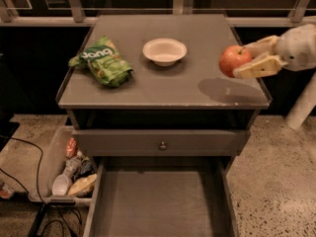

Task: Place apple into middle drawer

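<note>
Camera view: tool (241, 61), extended from the right, grips apple (230, 59) above tabletop (163, 85).

The gripper (240, 61) is seen at the right of the scene; two pale cream, tapered fingers (256, 67) are mounted on a rounded white wrist (299, 46); below it, a white tubular arm (302, 105) is seen.
</note>
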`<action>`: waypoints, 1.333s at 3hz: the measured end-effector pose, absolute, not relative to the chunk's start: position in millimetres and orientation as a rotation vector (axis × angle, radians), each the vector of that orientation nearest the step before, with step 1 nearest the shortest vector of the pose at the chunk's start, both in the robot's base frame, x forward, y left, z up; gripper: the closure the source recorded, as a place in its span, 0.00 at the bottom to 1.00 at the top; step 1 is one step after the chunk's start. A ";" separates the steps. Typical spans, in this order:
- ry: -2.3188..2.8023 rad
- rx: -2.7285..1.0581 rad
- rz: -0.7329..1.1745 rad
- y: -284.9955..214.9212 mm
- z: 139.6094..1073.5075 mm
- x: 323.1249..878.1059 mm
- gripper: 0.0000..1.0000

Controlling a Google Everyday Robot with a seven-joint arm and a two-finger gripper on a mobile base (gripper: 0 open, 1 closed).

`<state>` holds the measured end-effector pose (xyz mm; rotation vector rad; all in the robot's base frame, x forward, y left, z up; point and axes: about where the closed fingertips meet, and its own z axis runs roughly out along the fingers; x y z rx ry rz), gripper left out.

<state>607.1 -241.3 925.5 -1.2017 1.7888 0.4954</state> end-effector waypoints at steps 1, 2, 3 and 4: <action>1.746 -1.221 0.468 -259.2 927.4 553.5 1.00; 1.762 -1.197 0.416 -270.7 922.2 506.5 1.00; 1.819 -1.097 0.320 -271.3 910.1 472.7 1.00; 1.921 -1.062 0.356 -254.6 852.3 449.8 1.00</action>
